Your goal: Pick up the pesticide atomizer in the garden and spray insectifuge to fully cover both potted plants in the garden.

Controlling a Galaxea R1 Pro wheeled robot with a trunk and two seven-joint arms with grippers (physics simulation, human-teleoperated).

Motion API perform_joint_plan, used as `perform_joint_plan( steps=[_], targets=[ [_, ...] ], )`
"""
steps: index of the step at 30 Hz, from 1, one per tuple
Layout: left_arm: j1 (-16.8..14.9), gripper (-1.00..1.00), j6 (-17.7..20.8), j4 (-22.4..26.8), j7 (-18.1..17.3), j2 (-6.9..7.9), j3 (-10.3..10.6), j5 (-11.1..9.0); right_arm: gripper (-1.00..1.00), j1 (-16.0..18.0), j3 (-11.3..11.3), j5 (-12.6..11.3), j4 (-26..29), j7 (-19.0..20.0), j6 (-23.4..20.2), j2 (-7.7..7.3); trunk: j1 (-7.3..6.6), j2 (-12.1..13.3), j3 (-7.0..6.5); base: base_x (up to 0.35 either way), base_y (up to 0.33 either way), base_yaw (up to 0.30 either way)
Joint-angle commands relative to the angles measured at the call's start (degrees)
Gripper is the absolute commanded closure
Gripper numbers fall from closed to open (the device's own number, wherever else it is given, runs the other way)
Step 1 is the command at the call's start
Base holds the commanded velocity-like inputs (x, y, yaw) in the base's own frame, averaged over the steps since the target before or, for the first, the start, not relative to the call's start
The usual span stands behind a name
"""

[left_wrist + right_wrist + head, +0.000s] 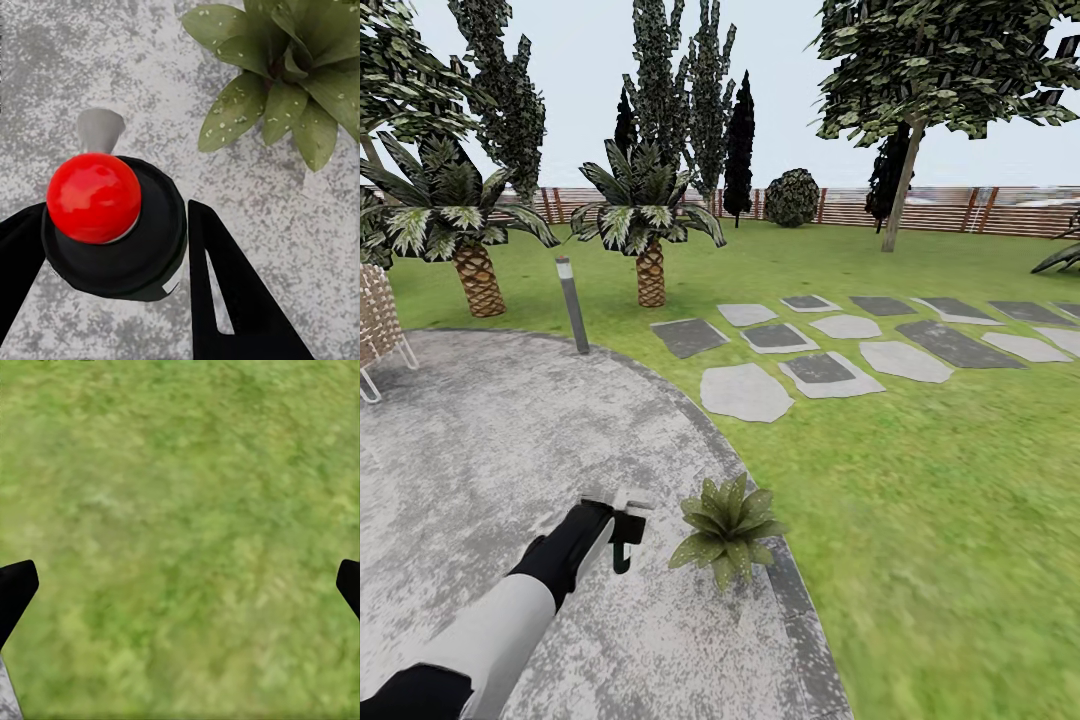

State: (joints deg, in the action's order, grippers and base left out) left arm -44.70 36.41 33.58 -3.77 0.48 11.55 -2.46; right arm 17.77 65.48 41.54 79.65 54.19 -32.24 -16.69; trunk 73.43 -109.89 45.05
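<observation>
Grey bollard lamp stood at patio edge, 11 o'clock. Two palms rose behind it, 11 to 12 o'clock. Stepping stones ran across lawn toward 2 o'clock. Woven chair sat at 9 o'clock. Slatted fence closed far side.

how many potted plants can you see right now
1. The potted plant sits at the paved patio's edge, just beside the pesticide atomizer held in the left gripper. Another may be out of view.
</observation>
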Motion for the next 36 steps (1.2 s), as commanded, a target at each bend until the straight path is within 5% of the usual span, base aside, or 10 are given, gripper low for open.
perform_joint_plan(
  steps=[1,4,6,11,36],
  targets=[
    [0.0,1.0,-1.3,-0.3,0.1,0.05,-0.2,-0.3,-1.0,0.1,0.1,0.4,0.1,0.5,-0.2,0.0,-0.01,0.0,0.05,0.0,0.0,0.0],
    [0.0,1.0,-7.9,-2.0,0.1,0.05,-4.3,-0.2,-1.0,0.1,0.0,0.4,0.1,0.5,-0.2,0.0,-0.01,0.0,0.05,0.0,0.0,0.0],
    [0.0,1.0,-10.4,-4.3,0.2,0.05,-8.9,-0.1,-1.0,0.1,0.0,0.4,0.1,0.5,-0.2,0.0,-0.01,0.0,0.05,0.0,0.0,0.0],
    [0.0,1.0,-11.5,-5.6,0.2,0.05,-12.1,0.3,-1.0,0.1,-0.2,0.5,0.1,0.5,-0.3,0.0,-0.01,0.0,0.05,0.0,0.0,0.0],
    [0.0,1.0,-11.1,-5.4,0.2,-0.76,-12.0,0.3,-1.0,0.1,-0.4,0.6,0.1,0.5,-0.3,0.0,-0.01,0.0,0.05,-0.04,0.0,0.071]
  ],
)
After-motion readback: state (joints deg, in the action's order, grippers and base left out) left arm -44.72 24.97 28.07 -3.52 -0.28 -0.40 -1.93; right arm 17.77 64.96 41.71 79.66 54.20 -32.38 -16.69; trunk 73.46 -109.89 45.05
